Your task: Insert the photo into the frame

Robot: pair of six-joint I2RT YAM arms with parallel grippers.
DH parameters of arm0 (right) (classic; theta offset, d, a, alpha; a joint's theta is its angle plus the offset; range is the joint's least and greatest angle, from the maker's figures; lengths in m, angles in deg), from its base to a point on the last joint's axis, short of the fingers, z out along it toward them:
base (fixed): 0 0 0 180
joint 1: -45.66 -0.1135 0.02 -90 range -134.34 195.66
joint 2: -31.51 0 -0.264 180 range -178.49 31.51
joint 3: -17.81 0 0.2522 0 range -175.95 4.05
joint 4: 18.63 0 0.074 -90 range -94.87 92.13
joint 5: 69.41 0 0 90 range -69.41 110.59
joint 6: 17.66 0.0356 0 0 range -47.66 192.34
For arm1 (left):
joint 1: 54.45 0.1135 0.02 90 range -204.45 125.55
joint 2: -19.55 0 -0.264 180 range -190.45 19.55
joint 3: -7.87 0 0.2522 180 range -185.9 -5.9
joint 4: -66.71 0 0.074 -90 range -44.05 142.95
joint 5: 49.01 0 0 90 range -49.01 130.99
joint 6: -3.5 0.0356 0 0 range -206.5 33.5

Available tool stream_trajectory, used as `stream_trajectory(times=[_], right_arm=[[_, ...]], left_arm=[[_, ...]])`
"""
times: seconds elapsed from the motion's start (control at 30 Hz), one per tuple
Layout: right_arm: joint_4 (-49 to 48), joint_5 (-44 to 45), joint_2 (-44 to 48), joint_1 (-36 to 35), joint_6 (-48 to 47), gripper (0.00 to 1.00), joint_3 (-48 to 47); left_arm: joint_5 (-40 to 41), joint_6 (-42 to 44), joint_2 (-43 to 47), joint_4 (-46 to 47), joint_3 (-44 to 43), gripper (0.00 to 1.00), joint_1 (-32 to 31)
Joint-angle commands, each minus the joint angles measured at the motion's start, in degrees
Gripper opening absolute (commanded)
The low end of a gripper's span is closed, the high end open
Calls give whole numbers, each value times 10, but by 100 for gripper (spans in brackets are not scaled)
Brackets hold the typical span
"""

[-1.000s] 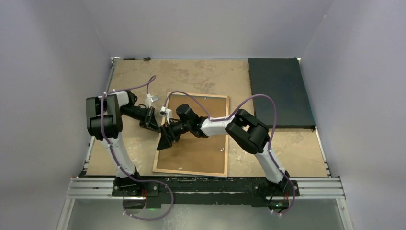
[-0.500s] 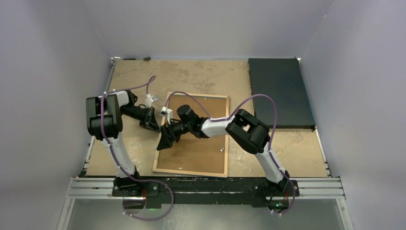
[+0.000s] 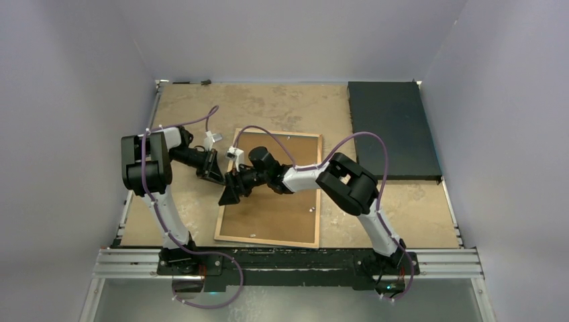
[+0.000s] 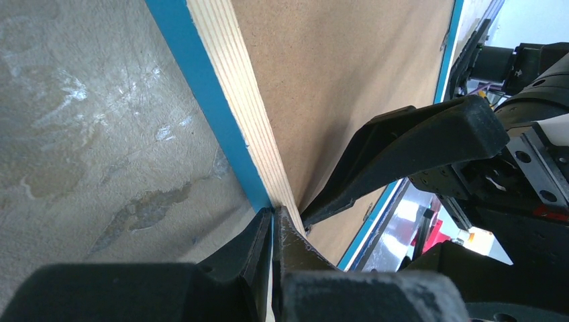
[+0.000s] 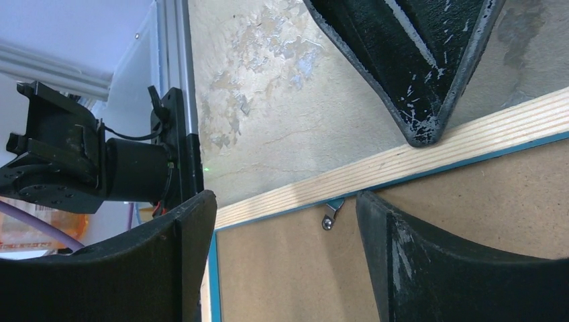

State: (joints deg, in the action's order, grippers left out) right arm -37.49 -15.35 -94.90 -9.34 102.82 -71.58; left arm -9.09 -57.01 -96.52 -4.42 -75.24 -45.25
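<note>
From above, the frame (image 3: pixel 268 242) lies face down by the near edge of the table (image 3: pixel 201 107), about mid-width, with its brown backing board (image 3: pixel 275 211) up. A dark mat (image 3: pixel 392 131) fills the far right corner. Both arms meet at the frame's left edge, the left gripper (image 3: pixel 218 176) just outside it and the right gripper (image 3: pixel 227 198) over it. In the left wrist view, the left fingers (image 4: pixel 251 245) are closed to a hairline slit, their tips set against the frame's pale wooden rim where its blue side meets the table. I cannot tell whether they pinch anything. One right finger (image 4: pixel 416 144) hangs over the board beside them. In the right wrist view, the right fingers (image 5: pixel 174 268) stand wide apart and hold nothing. Between them are the board and a small metal clip (image 5: pixel 329 216) at the rim's inner edge, and the left tips touch the rim beyond.
</note>
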Motion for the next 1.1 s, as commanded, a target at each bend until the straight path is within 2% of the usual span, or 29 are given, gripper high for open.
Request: stream_trajectory(times=[0.0,0.3,0.7,1.07], right_arm=[[18,58,-33,1,-17,79,3],[2,9,11,4,-17,77,63],[34,-62,-3,-10,-39,71,39],[12,-73,-32,-32,-24,68,10]], left_arm=[[32,19,-19,84,1,0,-13],[40,19,-20,83,-4,0,-13],[39,6,-22,94,-3,0,-14],[37,-3,-23,104,3,0,-21]])
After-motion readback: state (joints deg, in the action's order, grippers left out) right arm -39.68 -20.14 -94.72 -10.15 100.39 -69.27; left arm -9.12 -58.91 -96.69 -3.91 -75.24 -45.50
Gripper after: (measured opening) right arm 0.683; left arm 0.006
